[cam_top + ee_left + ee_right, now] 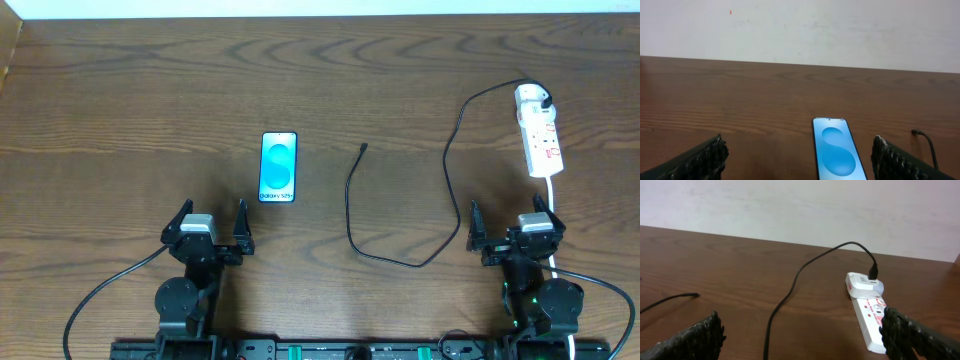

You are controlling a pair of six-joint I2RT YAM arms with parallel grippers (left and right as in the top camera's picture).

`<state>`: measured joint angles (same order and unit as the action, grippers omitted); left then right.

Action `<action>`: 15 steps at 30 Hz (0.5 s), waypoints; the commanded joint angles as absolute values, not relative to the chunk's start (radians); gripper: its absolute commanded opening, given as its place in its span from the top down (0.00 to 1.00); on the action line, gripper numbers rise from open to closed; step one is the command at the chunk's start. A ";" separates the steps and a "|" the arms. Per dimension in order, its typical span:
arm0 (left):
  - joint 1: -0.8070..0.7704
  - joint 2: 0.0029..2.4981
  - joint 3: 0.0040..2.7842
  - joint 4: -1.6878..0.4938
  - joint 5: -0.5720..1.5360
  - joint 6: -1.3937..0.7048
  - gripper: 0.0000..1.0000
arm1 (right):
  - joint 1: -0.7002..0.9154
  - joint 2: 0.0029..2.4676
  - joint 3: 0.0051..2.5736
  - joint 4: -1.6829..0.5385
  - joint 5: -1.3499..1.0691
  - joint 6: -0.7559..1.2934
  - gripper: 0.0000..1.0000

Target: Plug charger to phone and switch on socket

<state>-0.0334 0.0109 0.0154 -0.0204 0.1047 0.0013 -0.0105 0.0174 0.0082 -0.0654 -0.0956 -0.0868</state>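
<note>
Spreading through every view is the brown wooden desk [120, 90], and on it nothing of the task looks begun. The left tool [213, 212] and the right tool [508, 214] sit at the near edge, fingers wide apart, gripping nothing. The charger [447, 162] loops loosely over the desk's right half. The socket [542, 140] lies at the far right, just ahead of the right tool; whether its switch is on I cannot tell. The phone [278, 167] lies face up, ahead of the left tool and apart from the cable. The charger's white plug [531, 97] sits in the socket's far end. Its small tip [364, 148] lies free, right of the phone, so plugging in and switching on both seem left. The phone's near end reads "Galaxy", then characters too small to be sure of; the socket's red marks are illegible.
</note>
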 commanded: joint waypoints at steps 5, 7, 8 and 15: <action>-0.027 0.004 0.004 -0.062 0.115 0.015 0.07 | -0.007 0.013 0.006 -0.068 -0.088 -0.076 0.01; -0.027 0.004 0.004 -0.060 0.119 0.015 0.07 | -0.007 0.013 0.006 -0.068 -0.088 -0.076 0.01; -0.028 0.004 0.004 -0.060 0.119 0.015 0.07 | -0.007 0.013 0.006 -0.068 -0.088 -0.076 0.01; -0.027 0.004 0.004 -0.060 0.123 0.014 0.07 | -0.007 0.013 0.006 -0.068 -0.088 -0.076 0.01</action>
